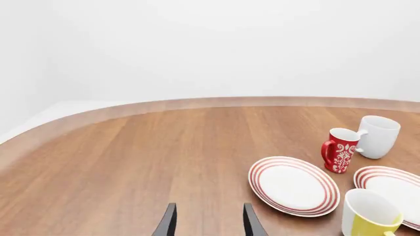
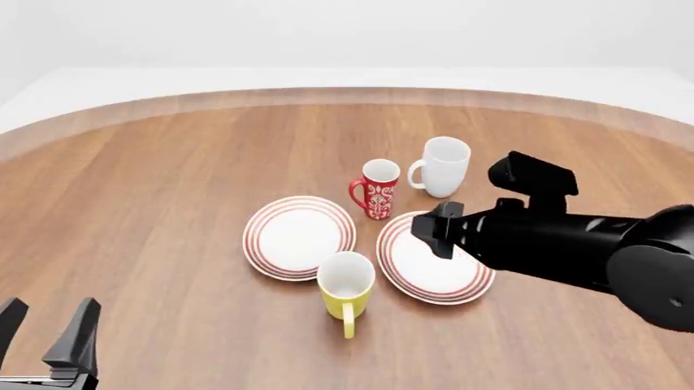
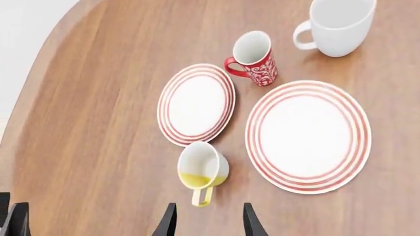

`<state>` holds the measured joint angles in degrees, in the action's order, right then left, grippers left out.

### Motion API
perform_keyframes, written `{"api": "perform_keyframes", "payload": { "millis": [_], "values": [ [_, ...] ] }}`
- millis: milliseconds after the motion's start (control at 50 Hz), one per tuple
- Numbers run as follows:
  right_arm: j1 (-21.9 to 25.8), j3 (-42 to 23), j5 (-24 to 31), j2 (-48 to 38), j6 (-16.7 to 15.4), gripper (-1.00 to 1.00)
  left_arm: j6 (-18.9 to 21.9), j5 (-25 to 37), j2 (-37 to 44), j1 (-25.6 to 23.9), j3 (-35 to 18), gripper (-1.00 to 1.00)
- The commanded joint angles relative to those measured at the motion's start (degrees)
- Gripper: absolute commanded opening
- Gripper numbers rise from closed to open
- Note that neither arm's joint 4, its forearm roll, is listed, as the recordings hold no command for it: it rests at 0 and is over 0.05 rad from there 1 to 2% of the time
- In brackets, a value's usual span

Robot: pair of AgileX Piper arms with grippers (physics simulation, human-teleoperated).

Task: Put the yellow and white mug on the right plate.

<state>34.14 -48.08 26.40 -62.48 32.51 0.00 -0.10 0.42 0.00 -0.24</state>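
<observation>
The yellow and white mug (image 2: 347,286) stands upright on the table, just in front of the gap between the two plates, its yellow handle (image 3: 201,195) pointing toward the arms' side. The right plate (image 2: 436,262), white with red rings, lies bare to the mug's right. My right gripper (image 3: 207,222) hovers above this plate's near-left part and is open, with nothing between its fingers; in its wrist view the mug (image 3: 203,168) sits just ahead of the tips. My left gripper (image 2: 49,329) is open low at the near left, far from the mug (image 1: 369,216).
The left plate (image 2: 298,237) lies beside the right one. A red patterned mug (image 2: 378,188) and an all-white mug (image 2: 443,166) stand just behind the plates. The right arm's black body (image 2: 586,244) reaches in over the table's right side. The table's curved far edge (image 2: 347,93) runs across the back.
</observation>
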Motion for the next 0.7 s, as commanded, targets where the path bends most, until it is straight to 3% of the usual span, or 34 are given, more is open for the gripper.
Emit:
{"api": "perform_keyframes", "payload": {
  "millis": [20,400,700],
  "values": [
    [0.25,2.29,-4.6,-2.79,1.22,1.0,0.0,0.0,0.0,0.0,0.0,1.0],
    [4.1,9.09,-16.03,-9.0,7.39,1.0,0.0,0.0,0.0,0.0,0.0,1.0],
    [5.49,10.96,-21.54,-11.78,9.65,1.0,0.0,0.0,0.0,0.0,0.0,1.0]
  ]
}}
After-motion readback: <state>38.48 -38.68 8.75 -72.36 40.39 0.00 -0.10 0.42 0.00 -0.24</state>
